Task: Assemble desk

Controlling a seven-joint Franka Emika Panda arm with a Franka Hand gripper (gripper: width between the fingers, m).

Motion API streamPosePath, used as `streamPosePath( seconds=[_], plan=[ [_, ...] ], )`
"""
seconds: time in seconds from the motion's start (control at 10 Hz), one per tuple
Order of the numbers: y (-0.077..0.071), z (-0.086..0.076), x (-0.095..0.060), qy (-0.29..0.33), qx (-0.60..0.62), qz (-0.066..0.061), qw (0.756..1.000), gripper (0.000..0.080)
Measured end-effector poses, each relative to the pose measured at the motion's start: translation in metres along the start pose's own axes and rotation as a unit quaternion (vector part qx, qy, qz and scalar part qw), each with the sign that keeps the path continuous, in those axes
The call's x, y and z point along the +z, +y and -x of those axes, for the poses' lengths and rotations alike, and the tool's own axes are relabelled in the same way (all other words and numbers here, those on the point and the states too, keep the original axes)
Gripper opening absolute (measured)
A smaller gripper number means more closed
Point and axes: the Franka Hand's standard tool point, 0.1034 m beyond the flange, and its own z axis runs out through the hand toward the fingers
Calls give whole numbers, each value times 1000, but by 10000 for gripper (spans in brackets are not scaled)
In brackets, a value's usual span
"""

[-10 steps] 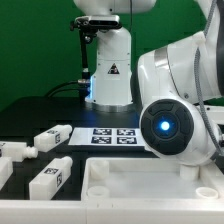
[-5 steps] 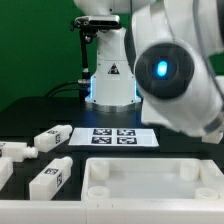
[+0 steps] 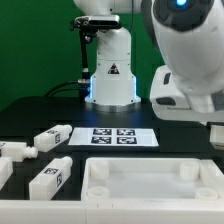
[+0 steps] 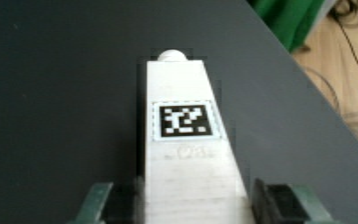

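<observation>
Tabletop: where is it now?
The tabletop lies at the exterior view's bottom, below the marker board, with a loose leg toward the exterior view's left.

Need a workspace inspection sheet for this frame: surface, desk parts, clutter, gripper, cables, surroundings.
Surface: black table; the marker board lies flat on it.
Job's things: tabletop at the front, rimmed side up. Loose on the exterior view's left are the rear leg, front leg and edge leg, the last partly cut off. The held leg has its tag facing the wrist camera.
Clutter: nothing seen.
Grippers: gripper shut on the held leg, one finger on each side.
Cables: thin dark cable running toward the arm base.
Surroundings: green backdrop behind the table.
</observation>
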Motion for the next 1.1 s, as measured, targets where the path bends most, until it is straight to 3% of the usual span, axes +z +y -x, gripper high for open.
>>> streamPosePath(
  seconds=[0.2, 0.3, 0.5, 0.6, 0.7, 0.9, 1.0, 1.1],
  plan=[
    [-14, 15, -51, 55, -18, -14, 998, 285],
    [-18, 17, -62, 93, -31, -7, 995, 285],
    [-26, 14, -63, 169, -38, -23, 985, 285],
    [-25, 12, -62, 200, -54, -25, 978, 285],
    [-17, 6, -64, 223, -73, -19, 972, 285],
    [-7, -5, -113, 290, -145, -1, 946, 285],
    [-3, -16, -124, 320, -169, 7, 932, 285],
    [-10, -20, -130, 363, -177, 5, 915, 285]
  ],
)
